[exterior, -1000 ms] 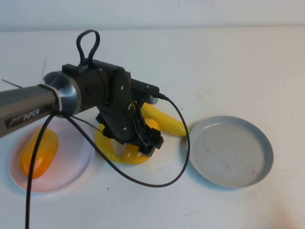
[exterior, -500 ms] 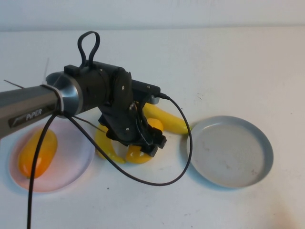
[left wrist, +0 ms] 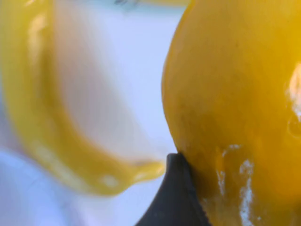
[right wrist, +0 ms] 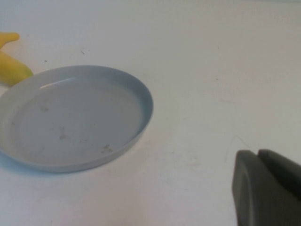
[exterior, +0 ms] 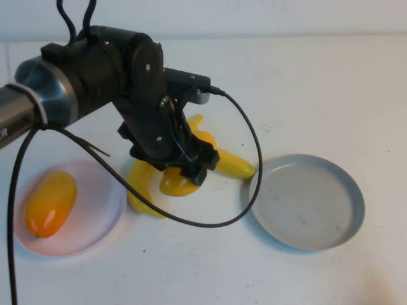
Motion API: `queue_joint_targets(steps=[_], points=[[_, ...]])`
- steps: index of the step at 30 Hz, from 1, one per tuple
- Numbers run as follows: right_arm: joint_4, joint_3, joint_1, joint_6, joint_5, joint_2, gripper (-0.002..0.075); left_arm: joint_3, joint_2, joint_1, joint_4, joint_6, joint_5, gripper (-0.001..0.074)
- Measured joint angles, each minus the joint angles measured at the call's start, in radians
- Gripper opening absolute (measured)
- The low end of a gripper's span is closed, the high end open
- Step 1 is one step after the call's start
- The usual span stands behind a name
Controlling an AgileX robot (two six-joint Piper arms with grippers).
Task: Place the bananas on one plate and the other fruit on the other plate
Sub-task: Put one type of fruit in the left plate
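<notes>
My left gripper (exterior: 189, 170) is shut on a plump orange-yellow fruit (exterior: 178, 184) and holds it just above the table between the plates. In the left wrist view that fruit (left wrist: 235, 108) fills the right half of the frame against one black finger (left wrist: 175, 197). One banana (exterior: 141, 189) lies curved under the arm, also in the left wrist view (left wrist: 42, 122). The second banana (exterior: 227, 162) lies beside the grey-blue plate (exterior: 308, 202), which holds nothing. The other plump fruit (exterior: 49, 202) lies on the pink plate (exterior: 95, 232). My right gripper (right wrist: 263, 186) is shut and empty, low over the table beside the grey-blue plate (right wrist: 70, 117).
A black cable (exterior: 251, 171) loops from the left wrist down over the table between the fruit and the grey-blue plate. The second banana's end (right wrist: 10, 66) shows just past that plate in the right wrist view. White table lies all around.
My left arm has risen, lifting the plump fruit off the table from between the bananas. The right gripper has stayed shut and still.
</notes>
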Motion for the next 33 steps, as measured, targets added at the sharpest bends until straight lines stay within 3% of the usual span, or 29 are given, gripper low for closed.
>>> queue_joint_targets(steps=[8, 19, 26, 33], points=[[0.0, 0.0, 0.0, 0.0, 0.0, 0.0, -0.0017, 0.0, -0.007, 0.0, 0.183, -0.068, 0.159, 0.0498], [0.0, 0.0, 0.0, 0.0, 0.0, 0.0, -0.0017, 0.059, -0.097, 0.005, 0.231, -0.114, 0.177, 0.0498], [0.0, 0.0, 0.0, 0.0, 0.0, 0.0, -0.0017, 0.212, -0.132, 0.121, 0.241, -0.14, 0.172, 0.0498], [0.0, 0.0, 0.0, 0.0, 0.0, 0.0, -0.0017, 0.329, -0.128, 0.207, 0.255, -0.14, 0.03, 0.0498]])
